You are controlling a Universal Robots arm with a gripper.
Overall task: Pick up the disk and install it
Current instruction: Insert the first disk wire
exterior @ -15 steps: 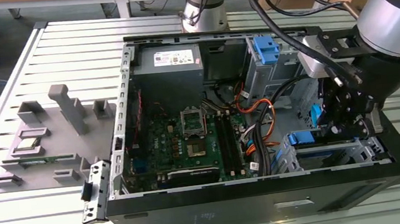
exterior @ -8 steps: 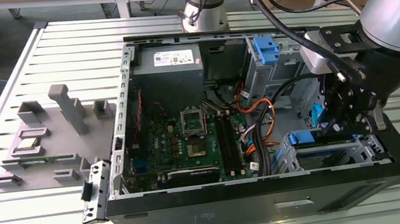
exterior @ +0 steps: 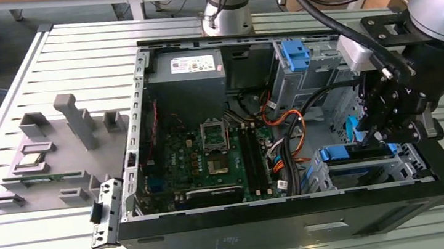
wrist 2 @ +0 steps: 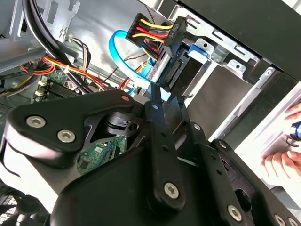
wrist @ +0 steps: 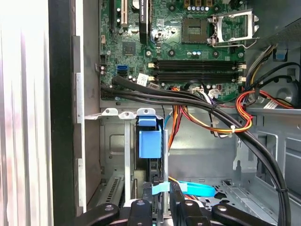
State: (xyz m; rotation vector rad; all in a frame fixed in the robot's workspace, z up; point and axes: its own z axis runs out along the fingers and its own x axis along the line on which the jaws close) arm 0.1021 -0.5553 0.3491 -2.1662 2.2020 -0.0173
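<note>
The disk stands edge-on in the metal drive bay at the case's front corner, its blue bracket tab at the end away from my fingers. My gripper reaches down into that bay with its two black fingers close together on either side of the disk's near end, shut on it. In the exterior view the gripper hangs over the blue-edged disk at the case's right front. In the second wrist view a finger ends beside a black connector with yellow, red and black wires.
A thick black cable bundle and orange wires cross just above the bay; a flat blue cable lies beside my fingers. The motherboard covers part of the case floor. Another blue bracket sits in the far bay. A person's hand rests outside the case.
</note>
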